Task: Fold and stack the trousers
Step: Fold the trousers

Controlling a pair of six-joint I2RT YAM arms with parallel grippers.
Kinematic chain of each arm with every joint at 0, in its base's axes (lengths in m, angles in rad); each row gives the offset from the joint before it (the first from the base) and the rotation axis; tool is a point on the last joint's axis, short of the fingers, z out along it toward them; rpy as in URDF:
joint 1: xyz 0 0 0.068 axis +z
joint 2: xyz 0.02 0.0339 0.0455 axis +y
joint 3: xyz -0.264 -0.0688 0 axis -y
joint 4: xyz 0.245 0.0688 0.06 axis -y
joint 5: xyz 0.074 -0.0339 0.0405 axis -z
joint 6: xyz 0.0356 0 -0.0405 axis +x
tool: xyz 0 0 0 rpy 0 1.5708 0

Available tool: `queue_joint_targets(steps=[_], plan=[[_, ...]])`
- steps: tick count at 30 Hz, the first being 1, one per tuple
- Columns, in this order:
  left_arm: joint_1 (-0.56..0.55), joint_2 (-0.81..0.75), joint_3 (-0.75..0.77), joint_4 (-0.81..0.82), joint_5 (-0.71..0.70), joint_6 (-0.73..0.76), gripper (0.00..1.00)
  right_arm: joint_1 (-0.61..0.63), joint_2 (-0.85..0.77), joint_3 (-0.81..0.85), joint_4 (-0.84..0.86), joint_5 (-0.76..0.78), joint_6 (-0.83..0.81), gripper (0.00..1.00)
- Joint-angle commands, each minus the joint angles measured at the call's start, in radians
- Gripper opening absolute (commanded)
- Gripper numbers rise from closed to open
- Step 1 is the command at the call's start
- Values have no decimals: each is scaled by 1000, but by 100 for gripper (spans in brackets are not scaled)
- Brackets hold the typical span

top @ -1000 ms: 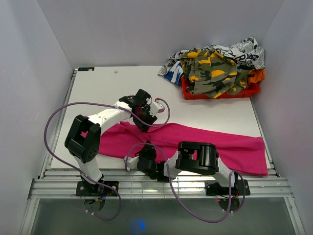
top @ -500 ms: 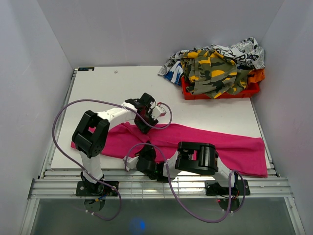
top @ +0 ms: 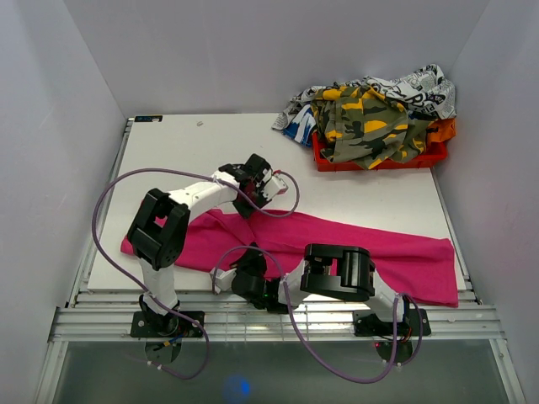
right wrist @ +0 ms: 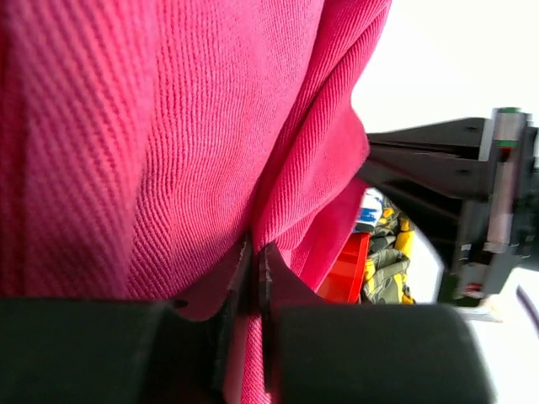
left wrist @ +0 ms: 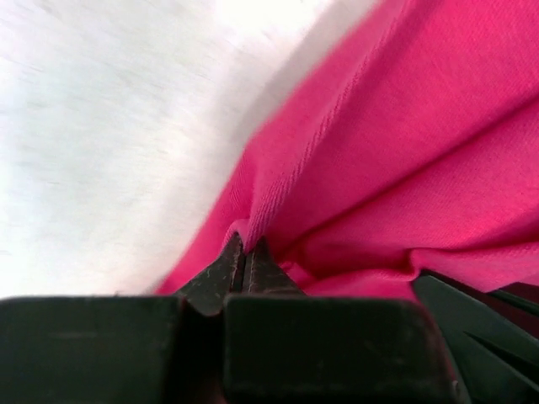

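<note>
Left gripper (left wrist: 242,248) shifted right, pinching far edge of long hot-pink soft-fabric trousers (top: 404,257); right gripper (right wrist: 255,252) pinches near edge; shallow bites may slip.

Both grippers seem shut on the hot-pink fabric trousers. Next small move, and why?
Probably lift the left gripper and right gripper slightly, together. Each pinches the hot-pink fabric trousers, at the far and near edges of one stretch, while the rest lies flat on the white table. An even lift should start a crease there.
</note>
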Motion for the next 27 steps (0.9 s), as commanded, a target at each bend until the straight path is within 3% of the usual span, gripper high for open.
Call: queue_joint_targets(steps=[1,2,3,4,12,17,20,25,27], plan=[[21,-56,103,-1,-78,41,0,24,150,-54,-301,-164,93,16],[24,-53,116,-4,-82,45,0,24,149,-54,-301,-161,93,30],[31,-44,141,-9,-85,57,0,24,149,-54,-301,-161,94,88],[37,-38,150,-9,-85,60,0,24,150,-54,-301,-156,93,90],[107,69,247,23,-58,90,0,24,161,-48,-318,-156,90,90],[161,167,327,88,-39,102,12,26,147,-46,-358,-193,103,98],[187,223,389,143,-26,99,17,26,141,-43,-378,-214,111,90],[210,297,511,195,-42,76,47,26,142,-34,-401,-228,119,79],[230,307,592,166,-30,61,53,26,144,-31,-410,-228,119,77]])
